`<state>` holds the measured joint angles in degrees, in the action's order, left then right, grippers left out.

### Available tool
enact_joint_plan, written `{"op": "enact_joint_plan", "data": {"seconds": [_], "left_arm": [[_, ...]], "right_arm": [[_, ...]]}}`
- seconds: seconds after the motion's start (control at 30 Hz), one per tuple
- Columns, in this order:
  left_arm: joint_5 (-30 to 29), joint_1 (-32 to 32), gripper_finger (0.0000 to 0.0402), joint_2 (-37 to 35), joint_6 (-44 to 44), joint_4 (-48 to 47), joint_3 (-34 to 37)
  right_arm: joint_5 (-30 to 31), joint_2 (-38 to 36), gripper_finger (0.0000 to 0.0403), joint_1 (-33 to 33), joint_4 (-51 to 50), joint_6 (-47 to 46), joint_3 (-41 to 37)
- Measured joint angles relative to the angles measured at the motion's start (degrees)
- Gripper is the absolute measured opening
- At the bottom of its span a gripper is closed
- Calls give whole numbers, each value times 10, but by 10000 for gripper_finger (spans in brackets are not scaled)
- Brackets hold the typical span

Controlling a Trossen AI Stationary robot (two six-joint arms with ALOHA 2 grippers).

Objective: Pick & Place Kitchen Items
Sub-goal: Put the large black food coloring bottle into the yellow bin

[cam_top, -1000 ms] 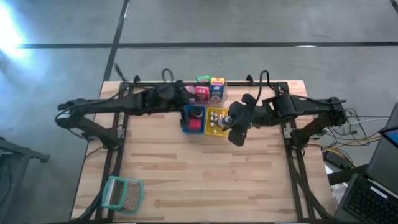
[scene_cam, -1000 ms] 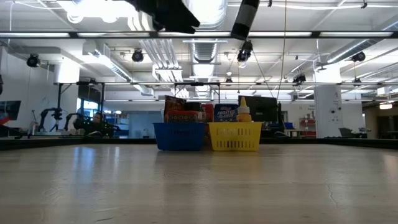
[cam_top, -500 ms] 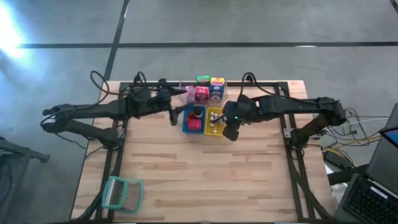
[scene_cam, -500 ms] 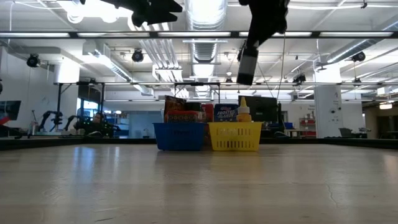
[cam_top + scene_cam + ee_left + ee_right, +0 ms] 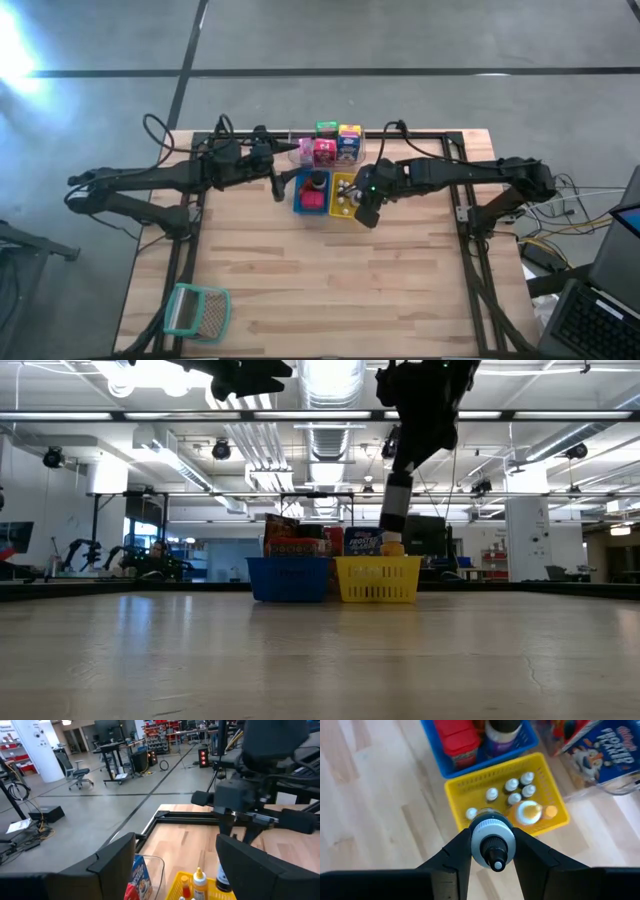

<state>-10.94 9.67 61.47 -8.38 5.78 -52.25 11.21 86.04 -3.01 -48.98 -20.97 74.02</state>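
Grey bottle body hidden under its own cap in right wrist view; the right tool's fingers run off the frame edge. Left tool cut by the frame bottom, tips in view. Blue tray wall hides its contents' lower halves in low view. Yellow tray partly covered by the right arm from above; small pieces too tiny to identify.

Only one thing has words that can be read — the blue cereal box beside the yellow tray. In the right wrist view its big white letters say "FROSTED FLAKES", with a smaller name above them that looks like "Kellogg's". The other packets are too small to read — their writing is only a blur.
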Motion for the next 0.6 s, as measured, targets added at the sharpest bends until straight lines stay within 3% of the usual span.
{"op": "enact_joint_plan", "data": {"seconds": [0.6], "left_arm": [[1, 0, 282, 0, -5, -4, 0]], "right_arm": [[-23, 45, 122, -11, 16, 0, -5]]}}
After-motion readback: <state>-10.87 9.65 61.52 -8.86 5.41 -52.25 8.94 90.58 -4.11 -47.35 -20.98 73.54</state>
